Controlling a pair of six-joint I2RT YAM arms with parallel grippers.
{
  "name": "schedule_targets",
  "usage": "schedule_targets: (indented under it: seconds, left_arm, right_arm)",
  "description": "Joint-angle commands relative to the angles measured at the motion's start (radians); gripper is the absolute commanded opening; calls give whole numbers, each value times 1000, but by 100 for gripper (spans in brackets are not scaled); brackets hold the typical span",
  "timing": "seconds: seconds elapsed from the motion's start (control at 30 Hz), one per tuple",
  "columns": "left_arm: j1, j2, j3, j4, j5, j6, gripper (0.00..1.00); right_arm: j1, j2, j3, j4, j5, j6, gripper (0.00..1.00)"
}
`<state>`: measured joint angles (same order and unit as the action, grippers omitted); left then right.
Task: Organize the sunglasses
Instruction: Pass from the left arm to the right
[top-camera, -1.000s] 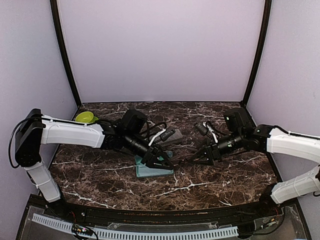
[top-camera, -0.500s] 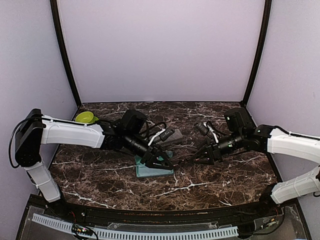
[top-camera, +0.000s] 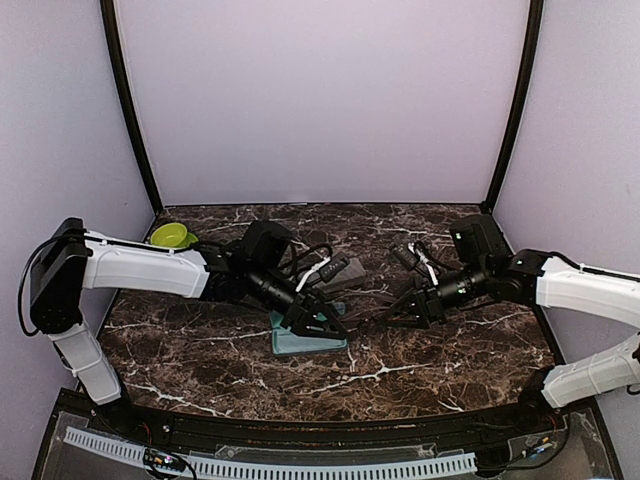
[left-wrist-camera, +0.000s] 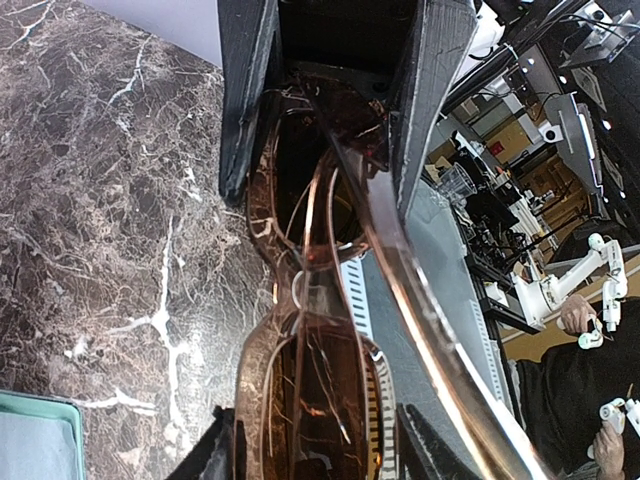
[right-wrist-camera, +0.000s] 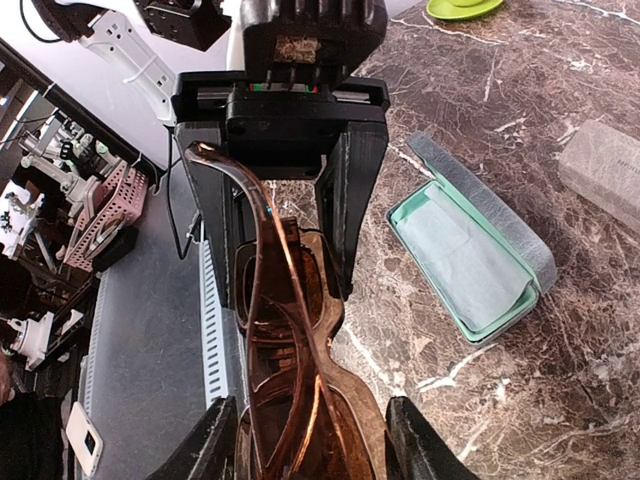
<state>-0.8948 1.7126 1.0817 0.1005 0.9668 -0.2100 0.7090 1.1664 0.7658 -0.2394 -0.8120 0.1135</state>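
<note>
The dark brown sunglasses (top-camera: 365, 318) hang in the air between my two grippers, above the marble table. My left gripper (top-camera: 328, 325) is shut on one lens end and my right gripper (top-camera: 403, 312) is shut on the other. In the left wrist view the folded sunglasses (left-wrist-camera: 300, 290) run from my left gripper (left-wrist-camera: 315, 450) up to the right gripper (left-wrist-camera: 335, 90). In the right wrist view the sunglasses (right-wrist-camera: 300, 330) run from my right gripper (right-wrist-camera: 312, 445) to the left gripper (right-wrist-camera: 285, 200). One temple arm sticks out loose. The pink-purple pair is out of view.
An open case (top-camera: 300, 342) with a teal lining and a light blue cloth lies under the left gripper, and shows in the right wrist view (right-wrist-camera: 470, 255). A closed grey case (right-wrist-camera: 605, 170) lies behind it. A green bowl (top-camera: 172, 235) sits at the far left.
The right gripper has closed on its end of the sunglasses. The left arm has barely moved.
</note>
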Motion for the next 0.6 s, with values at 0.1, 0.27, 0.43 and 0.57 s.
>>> schedule_targets:
  seconds: [0.1, 0.27, 0.43, 0.57]
  left_arm:
    - [8, -63, -37, 31, -28, -10, 37]
    - [9, -71, -49, 41, -37, -12, 54]
    - [14, -75, -62, 47, -29, -14, 64]
    - [17, -87, -73, 46, -17, -11, 67]
  right_arm:
    - [-4, -30, 0, 27, 16, 2, 30]
    - [-9, -26, 3, 28, 10, 6, 28]
    - [-16, -28, 3, 30, 8, 8, 26]
    - [-25, -26, 3, 28, 14, 14, 25]
